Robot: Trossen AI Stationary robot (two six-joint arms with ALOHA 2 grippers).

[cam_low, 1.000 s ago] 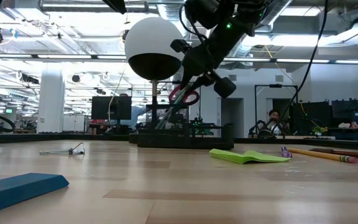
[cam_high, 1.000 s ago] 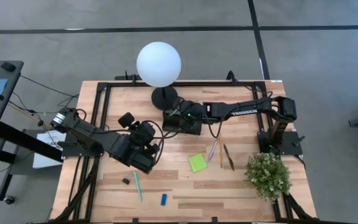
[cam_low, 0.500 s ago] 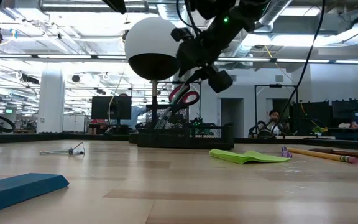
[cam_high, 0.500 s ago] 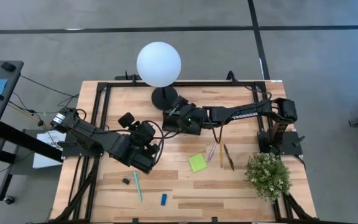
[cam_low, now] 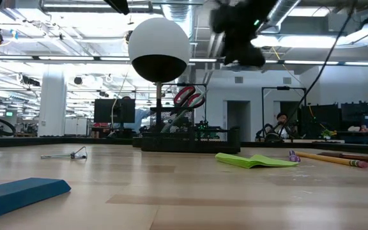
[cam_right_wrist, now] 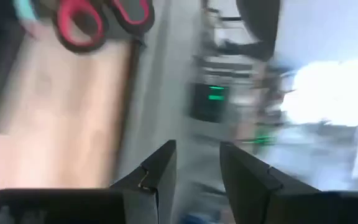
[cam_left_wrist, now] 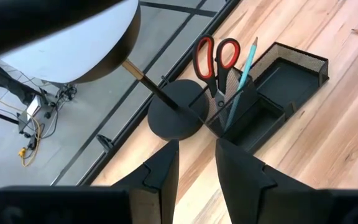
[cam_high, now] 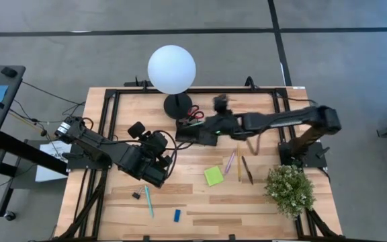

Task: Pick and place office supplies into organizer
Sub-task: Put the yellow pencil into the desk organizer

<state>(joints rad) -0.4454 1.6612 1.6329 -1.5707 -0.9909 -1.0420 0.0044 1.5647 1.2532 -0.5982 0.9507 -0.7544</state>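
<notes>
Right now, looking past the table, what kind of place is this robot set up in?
Probably a robotics lab or open workshop. The low view shows exposed ceiling ducts and strip lights, monitors on benches, and a person seated at a far workstation. The high view shows a bare concrete floor around the wooden table.

Surface: pale wood planks, smooth, with a low sheen. Organizer: black wire mesh, matt. Scissors: glossy red plastic handles. Lamp: smooth white matt globe on a matt black base. Sticky pad: lime-green paper. Eraser: matt blue. Frame: black metal.
</notes>
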